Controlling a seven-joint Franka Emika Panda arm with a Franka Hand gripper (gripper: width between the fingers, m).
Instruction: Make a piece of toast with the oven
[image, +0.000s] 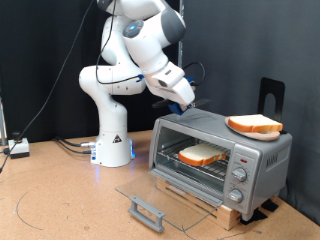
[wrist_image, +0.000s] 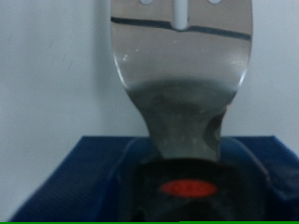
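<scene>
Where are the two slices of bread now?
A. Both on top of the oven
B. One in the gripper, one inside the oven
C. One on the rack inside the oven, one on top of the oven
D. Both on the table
C: one slice lies on the rack inside the open oven, the other slice lies on its top.

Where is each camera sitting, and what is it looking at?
Exterior view: off the arm, beside the table, facing the open oven, a slice inside, another slice on top; most of the arm and the gripper show.
Wrist view: on the hand, filled by a slotted metal blade; blue fingers show at the bottom, holding its handle.
Shared: nothing I can match surely.
</scene>
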